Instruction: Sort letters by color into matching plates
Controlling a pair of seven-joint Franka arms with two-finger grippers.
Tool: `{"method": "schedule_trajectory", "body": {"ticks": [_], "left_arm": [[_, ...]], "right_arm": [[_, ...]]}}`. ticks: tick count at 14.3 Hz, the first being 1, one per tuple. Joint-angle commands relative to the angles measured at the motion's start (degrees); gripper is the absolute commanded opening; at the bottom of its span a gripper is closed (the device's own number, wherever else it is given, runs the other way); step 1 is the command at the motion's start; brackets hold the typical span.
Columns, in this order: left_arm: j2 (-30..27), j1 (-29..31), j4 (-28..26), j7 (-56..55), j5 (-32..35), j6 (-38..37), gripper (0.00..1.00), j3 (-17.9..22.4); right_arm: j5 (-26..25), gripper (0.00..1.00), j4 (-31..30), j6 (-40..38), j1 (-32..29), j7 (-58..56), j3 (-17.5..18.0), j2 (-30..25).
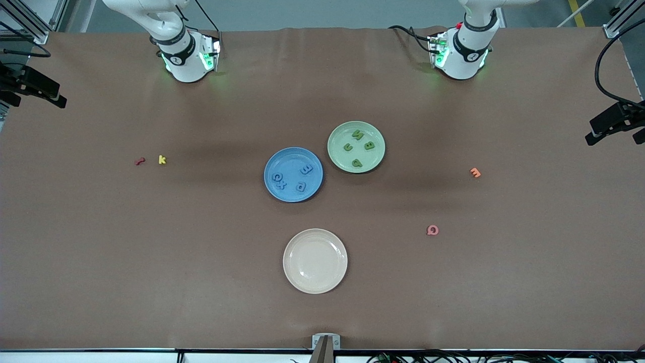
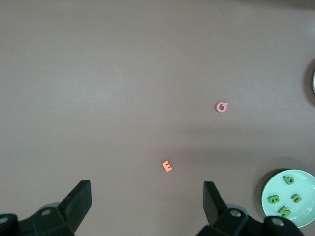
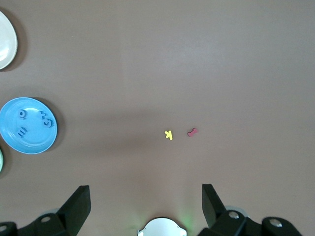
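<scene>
The blue plate (image 1: 287, 159) lies mid-table with several blue letters (image 1: 306, 169) in it. It also shows in the right wrist view (image 3: 29, 142). The pale green plate (image 1: 335, 151) lies near it on the side toward the left arm's end and holds several green letters (image 1: 369, 145). It also shows in the left wrist view (image 2: 306, 187). Both grippers show in the front view. My left gripper (image 2: 146, 189) is open and empty, high over bare table. My right gripper (image 3: 145, 192) is open and empty, high over bare table.
A cream plate (image 1: 315, 260) lies nearer the front camera than the blue plate. A red letter (image 1: 139, 161) and a yellow letter (image 1: 162, 160) lie toward the right arm's end. An orange letter (image 1: 475, 172) and a pink letter (image 1: 432, 230) lie toward the left arm's end.
</scene>
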Motion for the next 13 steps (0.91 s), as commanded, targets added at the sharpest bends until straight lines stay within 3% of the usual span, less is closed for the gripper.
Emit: {"method": "schedule_trajectory", "body": {"ticks": [1,13], "left_arm": [[-1.1,-2.2,-1.1,-0.5,-0.1,0.7,1.0,1.8],[-0.9,-2.4,-1.1,-0.5,-0.1,0.8,1.0,3.0]], "right_arm": [[0.8,1.0,-1.8,0.4,-1.1,-0.6,0.4,-1.7],[0.0,1.0,-2.6,2.1,-1.0,-3.4,0.6,-2.4]]}}
